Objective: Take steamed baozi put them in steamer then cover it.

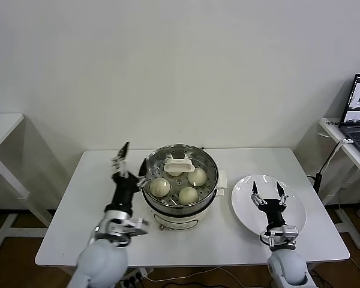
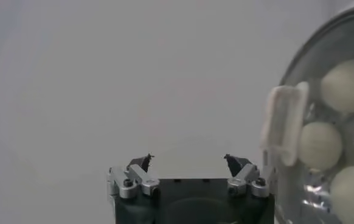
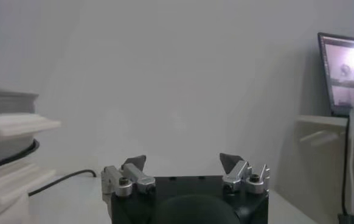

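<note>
Both pincers are gaping wide and gripping nothing. I am holding my right gripper (image 1: 267, 192) over the white plate (image 1: 295, 223), near me, and my left gripper (image 1: 131, 161) just beside the steamer (image 1: 180, 207). Farther off, the cover (image 1: 211, 167) is sitting on the steamer, its white handle (image 1: 179, 164) up, with the steamed baozi (image 1: 160, 187) showing beneath the glass.

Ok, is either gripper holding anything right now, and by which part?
Nothing is held. The left gripper is open beside the steamer, whose lid is on. The right gripper is open over the plate.
</note>
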